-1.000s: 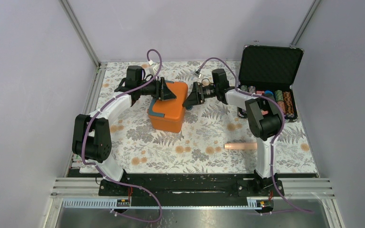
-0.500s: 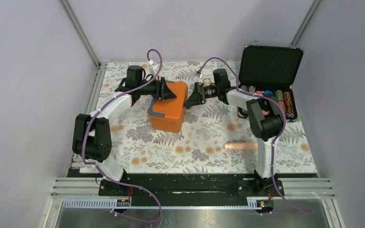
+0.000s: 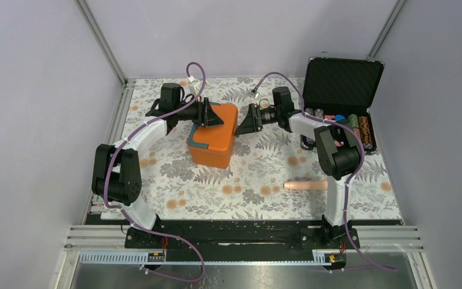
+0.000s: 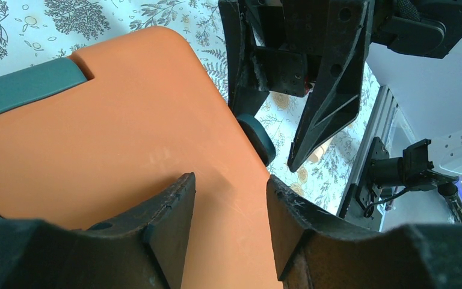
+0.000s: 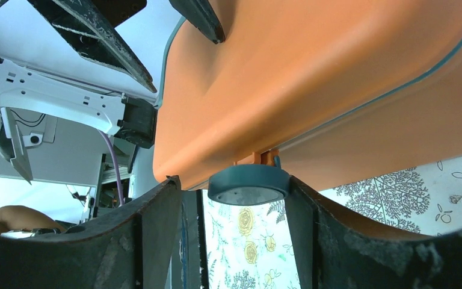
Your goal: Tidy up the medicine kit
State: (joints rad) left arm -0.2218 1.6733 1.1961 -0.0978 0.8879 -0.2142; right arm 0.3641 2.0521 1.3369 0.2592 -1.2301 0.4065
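With the right gripper (image 5: 231,180), straddled a teal round knob (image 5: 249,188) on the side of the medicine kit (image 3: 213,147), jaws apart, a gap showing on one side. Found the kit closed on the floral cloth (image 3: 258,180), left of centre, toward the back. Beyond, with the left gripper (image 4: 230,177), hung over the orange lid (image 4: 126,120), fingers parted, nothing between them; contact unclear. Farthest right, noted a black chip case (image 3: 343,84), lid up.
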